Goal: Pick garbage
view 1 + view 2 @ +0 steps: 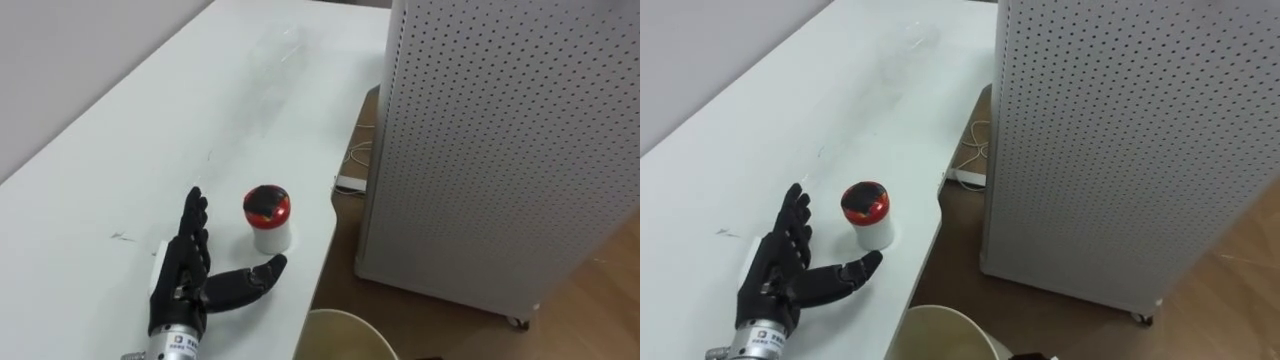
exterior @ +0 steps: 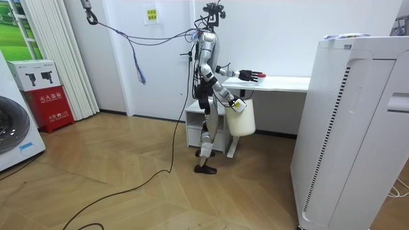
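At table's near edge: cup point(image 1: 268, 218), white body, red lid, upright. Looks light, stiff, smooth-sided, and probably tips easily with edge so close. Best hold: round white body, under lid. Left hand point(image 1: 185, 268) is turned on its side at table point(image 1: 120, 150) height just beside cup, fingers straight, holding nothing. Thumb points at cup's base, contact unclear. Bin point(image 1: 335, 328) sits below edge. Right hand point(image 2: 236, 104) is at bin, gripping it.

White table point(image 1: 120, 150), wood floor point(image 2: 128, 172), white walls point(image 2: 275, 38)
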`<state>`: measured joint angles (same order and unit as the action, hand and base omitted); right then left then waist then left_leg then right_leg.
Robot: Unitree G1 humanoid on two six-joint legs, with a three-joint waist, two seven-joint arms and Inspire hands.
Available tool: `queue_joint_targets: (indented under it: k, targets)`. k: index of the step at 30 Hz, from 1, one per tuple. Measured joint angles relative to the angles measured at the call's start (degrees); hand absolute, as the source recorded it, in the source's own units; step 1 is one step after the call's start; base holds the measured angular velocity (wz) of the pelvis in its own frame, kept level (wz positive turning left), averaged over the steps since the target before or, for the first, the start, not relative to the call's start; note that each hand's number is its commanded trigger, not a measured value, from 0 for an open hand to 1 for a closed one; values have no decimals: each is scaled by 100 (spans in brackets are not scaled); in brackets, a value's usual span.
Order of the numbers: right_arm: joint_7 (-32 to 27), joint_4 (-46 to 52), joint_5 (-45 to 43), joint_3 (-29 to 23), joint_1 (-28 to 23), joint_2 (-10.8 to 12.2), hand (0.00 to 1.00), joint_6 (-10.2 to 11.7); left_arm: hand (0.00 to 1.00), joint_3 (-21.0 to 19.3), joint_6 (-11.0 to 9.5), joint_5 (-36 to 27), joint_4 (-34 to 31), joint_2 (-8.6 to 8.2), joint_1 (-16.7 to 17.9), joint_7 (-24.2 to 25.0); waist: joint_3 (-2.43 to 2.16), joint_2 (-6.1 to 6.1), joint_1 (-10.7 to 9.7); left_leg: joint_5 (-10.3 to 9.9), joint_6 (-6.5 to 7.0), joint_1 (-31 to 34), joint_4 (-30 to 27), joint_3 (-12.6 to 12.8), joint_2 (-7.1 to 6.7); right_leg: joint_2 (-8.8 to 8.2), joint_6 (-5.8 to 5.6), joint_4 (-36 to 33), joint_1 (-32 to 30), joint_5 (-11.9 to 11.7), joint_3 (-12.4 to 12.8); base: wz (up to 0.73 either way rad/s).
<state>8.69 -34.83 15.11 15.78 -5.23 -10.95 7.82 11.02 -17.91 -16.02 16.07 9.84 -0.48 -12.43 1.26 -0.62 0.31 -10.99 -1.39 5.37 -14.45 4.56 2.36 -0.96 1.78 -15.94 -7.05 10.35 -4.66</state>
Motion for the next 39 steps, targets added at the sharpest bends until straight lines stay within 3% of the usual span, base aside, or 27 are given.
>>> queue_joint_targets:
  k: [16, 27, 33, 39]
  targets:
    - [-64, -43, 11, 98, -45, -7, 100, -24, 0, 58, 5, 3, 138, 10, -172, -286, -5, 2, -33, 0, 0, -36, -14, 18, 2, 2, 0, 27, 10, -1, 15, 0]
    - [-63, -43, 11, 105, -44, -12, 100, -24, 0, 199, 5, -5, 371, -8, -320, -512, -3, 8, -193, 0, 0, -39, 2, 46, 3, 4, -5, -6, 11, -7, 59, -1]
    - [-62, -43, 13, 116, -33, -8, 100, -30, 0, 351, 8, -6, 436, -29, -664, -709, 13, 34, -194, 0, 0, -25, 0, 76, 2, 5, -13, 11, -2, -11, 72, -1]
    - [-59, -43, 13, 273, -32, -33, 100, -41, 0, 445, 12, -9, 436, -30, -732, -848, 21, 65, -197, 0, 0, -15, 1, 139, 4, 11, -15, 7, -50, -13, 149, -7]
